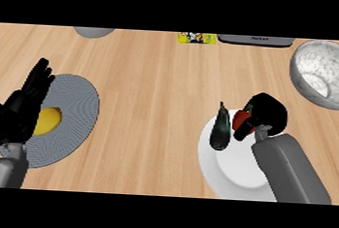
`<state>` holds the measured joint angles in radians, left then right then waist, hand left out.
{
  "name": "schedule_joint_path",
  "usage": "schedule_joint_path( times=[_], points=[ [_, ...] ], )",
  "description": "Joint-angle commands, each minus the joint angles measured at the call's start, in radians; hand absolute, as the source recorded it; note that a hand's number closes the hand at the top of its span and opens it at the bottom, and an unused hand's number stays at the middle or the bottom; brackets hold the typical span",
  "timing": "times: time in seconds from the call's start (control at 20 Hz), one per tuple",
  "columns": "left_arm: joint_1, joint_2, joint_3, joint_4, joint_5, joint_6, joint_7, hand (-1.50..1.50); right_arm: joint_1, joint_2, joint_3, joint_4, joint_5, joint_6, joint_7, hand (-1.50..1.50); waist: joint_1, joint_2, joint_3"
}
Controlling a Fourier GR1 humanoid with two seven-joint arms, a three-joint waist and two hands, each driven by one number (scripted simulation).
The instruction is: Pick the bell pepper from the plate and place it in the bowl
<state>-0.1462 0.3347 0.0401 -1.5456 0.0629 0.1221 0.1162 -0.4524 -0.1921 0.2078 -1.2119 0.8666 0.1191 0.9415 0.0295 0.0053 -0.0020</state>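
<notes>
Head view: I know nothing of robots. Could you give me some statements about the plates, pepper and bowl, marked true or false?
1. The bell pepper lies in the bowl. False: it is at the white plate, with the right hand's fingers curled round it.
2. A dark vegetable lies on the white plate. True.
3. The left hand holds the yellow thing. False: it is open over the grey plate, where the yellow thing lies.
4. The bowl is at the view's upper right. True.
</notes>
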Motion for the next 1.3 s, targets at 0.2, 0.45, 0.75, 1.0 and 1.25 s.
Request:
schedule_joint_path(
  times=[0.2, 0.45, 0.75, 1.0, 1.25],
  points=[
    [-0.054, -0.029, -0.035, 0.011, -0.028, 0.011, 0.012, 0.00, -0.472, -0.051, -0.133, 0.403, 0.073, -0.062, 0.005, 1.50, 0.044, 0.018, 0.003],
    [-0.039, -0.031, -0.022, 0.006, -0.026, 0.020, 0.029, 0.00, -0.594, -0.096, -0.074, 0.391, 0.248, -0.167, 0.112, 1.50, 0.018, 0.004, 0.001],
    [-0.023, -0.050, -0.021, 0.046, -0.044, 0.027, -0.019, 0.00, -0.710, -0.152, -0.153, 0.449, 0.293, -0.312, 0.087, 1.50, 0.002, 0.004, 0.002],
    [-0.040, -0.041, -0.013, 0.014, -0.052, 0.028, 0.033, 0.00, -0.736, -0.171, -0.195, 0.484, 0.327, -0.344, 0.115, 1.50, -0.012, -0.001, 0.002],
    [0.026, -0.038, 0.005, -0.010, -0.044, 0.004, -0.020, 0.00, -0.700, -0.223, -0.288, 0.547, 0.281, -0.465, 0.009, 1.50, -0.001, 0.002, 0.002]
  ],
)
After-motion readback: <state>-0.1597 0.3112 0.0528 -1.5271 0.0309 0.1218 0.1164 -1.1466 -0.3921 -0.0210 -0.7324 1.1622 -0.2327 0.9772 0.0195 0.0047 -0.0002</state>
